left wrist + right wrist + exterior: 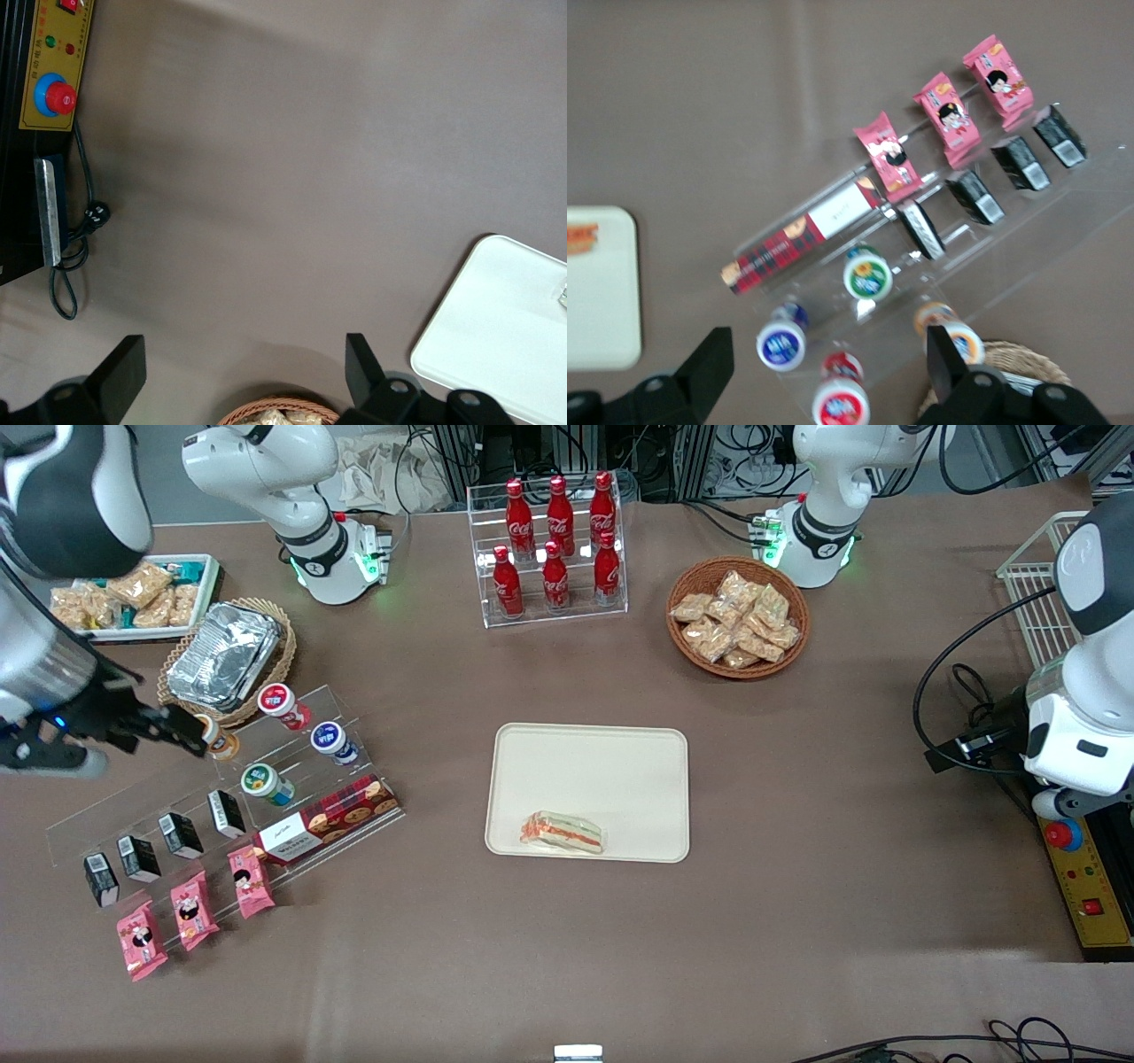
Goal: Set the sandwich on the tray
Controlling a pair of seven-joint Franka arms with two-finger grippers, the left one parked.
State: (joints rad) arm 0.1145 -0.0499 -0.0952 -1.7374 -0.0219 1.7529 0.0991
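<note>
Sandwich [562,833] resting on tray [620,762], near its camera-side rim. Gripper [188,737] spread wide, holding nothing, above clear rack [266,779].

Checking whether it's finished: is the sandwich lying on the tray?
Yes, the sandwich lies on the tray; the gripper hangs open above the snack rack.

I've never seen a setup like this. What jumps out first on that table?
The cream tray in the middle of the brown table, with a wrapped sandwich lying on its edge nearest the front camera. Farther from the camera stands a clear rack of red cola bottles. The working arm's tool hangs open above the tiered snack display, away from the tray.
</note>
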